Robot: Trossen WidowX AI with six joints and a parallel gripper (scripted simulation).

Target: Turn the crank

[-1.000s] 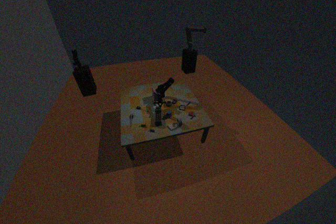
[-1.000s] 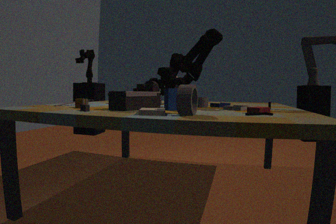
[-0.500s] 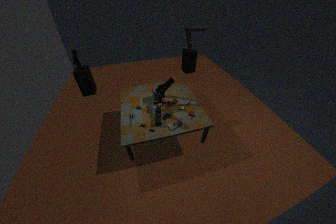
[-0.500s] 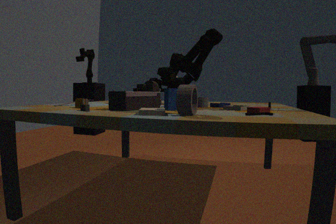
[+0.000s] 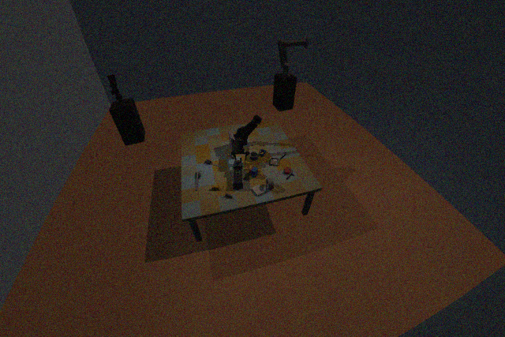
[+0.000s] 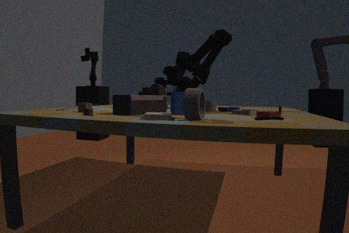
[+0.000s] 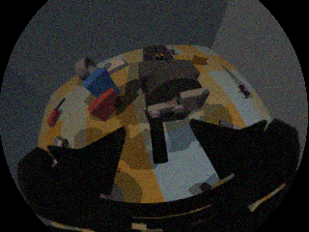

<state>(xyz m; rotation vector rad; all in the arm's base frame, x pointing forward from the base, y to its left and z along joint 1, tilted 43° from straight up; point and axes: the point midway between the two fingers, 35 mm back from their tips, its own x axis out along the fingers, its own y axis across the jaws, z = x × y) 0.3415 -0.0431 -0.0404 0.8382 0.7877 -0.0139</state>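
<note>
The crank machine [image 5: 237, 176] [image 7: 169, 74] is a dark, long body with a rounded housing. In the wrist view a pale grey crank arm [image 7: 193, 98] lies across its near end. A black bar [image 7: 159, 145], seemingly the handle, reaches from it toward the camera. My gripper [image 5: 241, 155] [image 7: 157, 126] is open and empty, its fingers wide apart on either side of that bar, with visible gaps. Small yellowish brass marks [image 7: 158, 56] show at the machine's far end. The red pointer cannot be made out, so its level against them cannot be told.
A blue box [image 5: 253, 171] [image 6: 177, 103] [image 7: 100, 82] and a red block [image 7: 103, 103] stand left of the machine in the wrist view. A grey ring [image 6: 187, 105] stands beyond them. A red-handled tool [image 7: 53, 116] lies far left, a thin tool [image 7: 243, 90] right.
</note>
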